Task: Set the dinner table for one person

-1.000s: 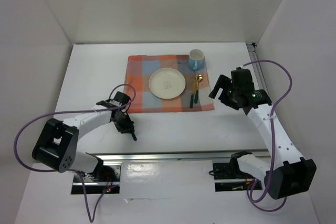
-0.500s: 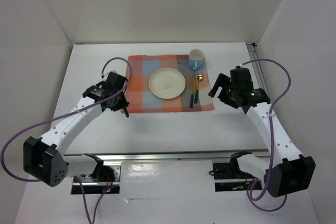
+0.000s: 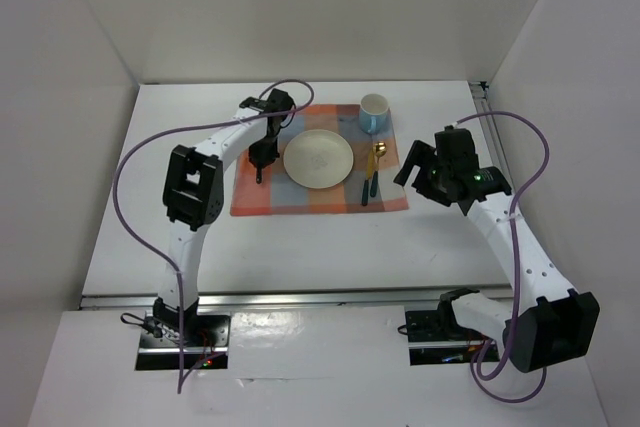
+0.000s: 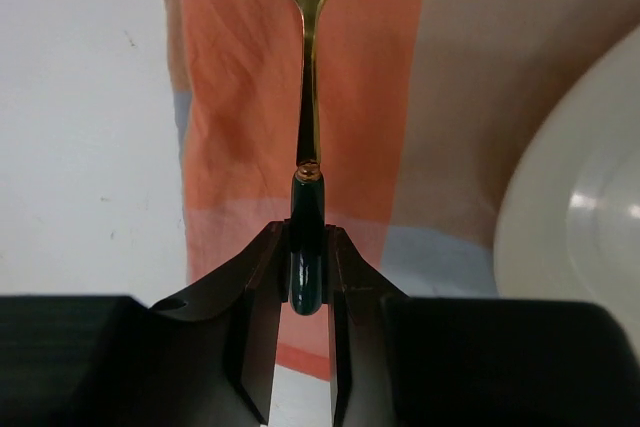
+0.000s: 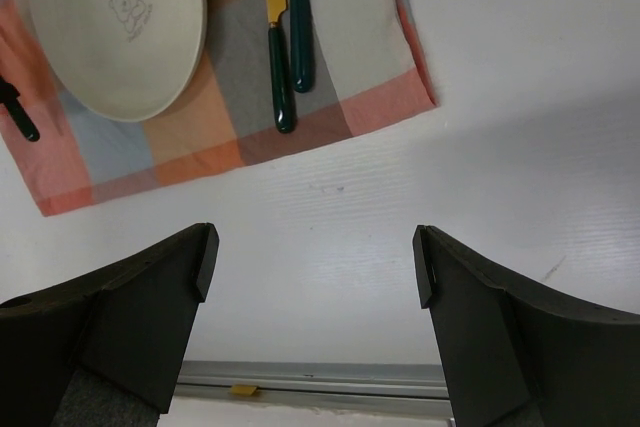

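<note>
worktop (image 3: 300, 247) spans the view ahead of both bases, checked cloth (image 3: 250, 197) on its far half. right jaws wide, empty, beside the cloth's right edge. left jaws clamp green-handled utensil (image 4: 307, 207) over the cloth, left of plate (image 3: 318, 158). step looks like cutlery placement. next: lower, release parallel to the plate.

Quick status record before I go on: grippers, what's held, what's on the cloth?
left gripper: shut on utensil, above cloth, left of plate
right gripper: open, empty, above table right of cloth
plate: middle of cloth
cup: far right corner of cloth
knife, spoon: side by side on cloth, right of plate
utensil touching cloth: cannot tell
</note>
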Controlling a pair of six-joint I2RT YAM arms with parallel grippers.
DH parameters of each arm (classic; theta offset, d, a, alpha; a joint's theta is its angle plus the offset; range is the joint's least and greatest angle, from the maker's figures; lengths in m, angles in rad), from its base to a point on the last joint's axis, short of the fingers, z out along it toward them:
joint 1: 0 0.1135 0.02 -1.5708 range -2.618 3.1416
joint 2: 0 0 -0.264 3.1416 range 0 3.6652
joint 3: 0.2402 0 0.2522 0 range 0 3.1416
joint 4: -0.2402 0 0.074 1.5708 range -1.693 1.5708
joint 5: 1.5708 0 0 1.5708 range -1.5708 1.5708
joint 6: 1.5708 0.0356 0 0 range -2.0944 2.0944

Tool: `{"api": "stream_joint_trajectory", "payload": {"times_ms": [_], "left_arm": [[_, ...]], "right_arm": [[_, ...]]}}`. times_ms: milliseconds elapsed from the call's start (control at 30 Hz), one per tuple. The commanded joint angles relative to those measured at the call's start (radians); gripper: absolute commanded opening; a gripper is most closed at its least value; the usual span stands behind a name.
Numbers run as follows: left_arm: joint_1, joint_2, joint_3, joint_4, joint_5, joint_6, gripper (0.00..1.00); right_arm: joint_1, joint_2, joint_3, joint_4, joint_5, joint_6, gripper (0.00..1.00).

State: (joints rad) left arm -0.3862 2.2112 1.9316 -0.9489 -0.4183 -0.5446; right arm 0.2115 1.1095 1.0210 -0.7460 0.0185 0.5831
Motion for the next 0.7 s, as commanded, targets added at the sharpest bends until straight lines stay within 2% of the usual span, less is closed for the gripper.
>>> {"api": "stream_joint_trajectory", "payload": {"times_ms": [0,133,233,467,533,567,667], "left_arm": [[0.030,0.042,0.069,-0.047,0.062,0.060,0.00],[0.030,0.088,0.079,-0.047,0.113,0.057,0.00],[0.041,0.079,0.018,-0.016,0.148,0.031,0.01],[0.050,0.047,-0.026,-0.005,0.182,0.049,0.56],[0.050,0.028,-0.026,-0.016,0.182,0.049,0.59],[0.050,0.003,-0.026,-0.028,0.182,0.049,0.66],[0.050,-0.057,-0.037,-0.037,0.191,0.049,0.68]], "right_arm": [[0.012,0.000,0.010,0.022,0.009,-0.006,0.92],[0.012,0.000,0.010,0.011,0.030,-0.006,0.92],[0.012,0.000,0.019,0.011,0.040,-0.006,0.92],[0.012,0.009,0.028,0.002,0.040,-0.006,0.95],[0.012,0.009,0.028,-0.007,0.049,-0.006,0.96],[0.012,0.009,0.028,-0.007,0.058,-0.006,0.98],[0.012,0.019,0.048,-0.016,0.069,-0.006,1.00]]}}
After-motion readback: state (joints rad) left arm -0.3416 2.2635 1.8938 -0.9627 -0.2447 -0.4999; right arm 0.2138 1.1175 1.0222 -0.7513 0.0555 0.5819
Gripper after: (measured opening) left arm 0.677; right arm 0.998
